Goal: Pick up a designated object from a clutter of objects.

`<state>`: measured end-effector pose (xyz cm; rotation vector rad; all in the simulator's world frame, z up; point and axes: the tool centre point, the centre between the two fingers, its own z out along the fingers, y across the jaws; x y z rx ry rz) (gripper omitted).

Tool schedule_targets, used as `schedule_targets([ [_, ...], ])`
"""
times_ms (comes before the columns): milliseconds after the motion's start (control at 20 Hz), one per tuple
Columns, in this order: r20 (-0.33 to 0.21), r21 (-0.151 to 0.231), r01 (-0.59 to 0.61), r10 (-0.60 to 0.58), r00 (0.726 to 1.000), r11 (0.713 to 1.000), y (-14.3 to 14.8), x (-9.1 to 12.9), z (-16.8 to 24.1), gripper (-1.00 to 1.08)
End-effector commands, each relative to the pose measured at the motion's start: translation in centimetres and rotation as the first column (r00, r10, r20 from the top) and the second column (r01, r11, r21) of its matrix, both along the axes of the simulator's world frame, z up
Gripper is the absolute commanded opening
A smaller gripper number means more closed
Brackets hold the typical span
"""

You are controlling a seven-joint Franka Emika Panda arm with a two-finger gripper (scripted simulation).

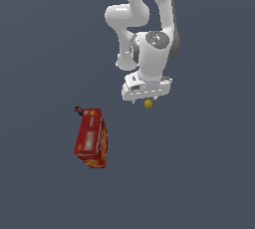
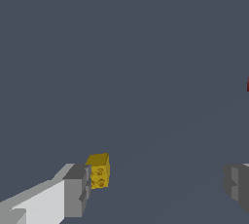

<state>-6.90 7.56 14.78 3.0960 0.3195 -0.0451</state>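
The tiny yellow-orange cube [image 1: 148, 104] with faint dark marks lies just under the white hand of my gripper [image 1: 145, 100]. In the wrist view the cube [image 2: 98, 171] sits right beside one grey fingertip [image 2: 77, 189]; I cannot tell if they touch. The other fingertip [image 2: 237, 184] is far from the cube, so my gripper [image 2: 158, 186] is open wide and holds nothing. The large red printed box [image 1: 91, 138] lies well off toward the exterior view's left, with the small dark red-tipped stick [image 1: 78, 110] at its far corner.
The ground is a flat dark grey-blue surface. A red sliver [image 2: 248, 85] shows at the wrist view's edge. The white arm [image 1: 144, 14] comes down from the top of the exterior view.
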Motion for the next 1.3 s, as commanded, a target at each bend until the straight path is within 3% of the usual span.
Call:
schedule_targets([
  [0, 0.006, 0.005, -0.022, 0.022, 1.000, 1.000, 1.0, -1.3, -1.7, 1.00],
  [650, 0.024, 0.028, -0.098, 0.097, 0.995, 0.995, 4.0, -6.9, -6.9, 1.00],
  [1250, 0.025, 0.031, -0.107, 0.106, 0.994, 0.994, 4.3, -7.8, -7.9, 1.00],
])
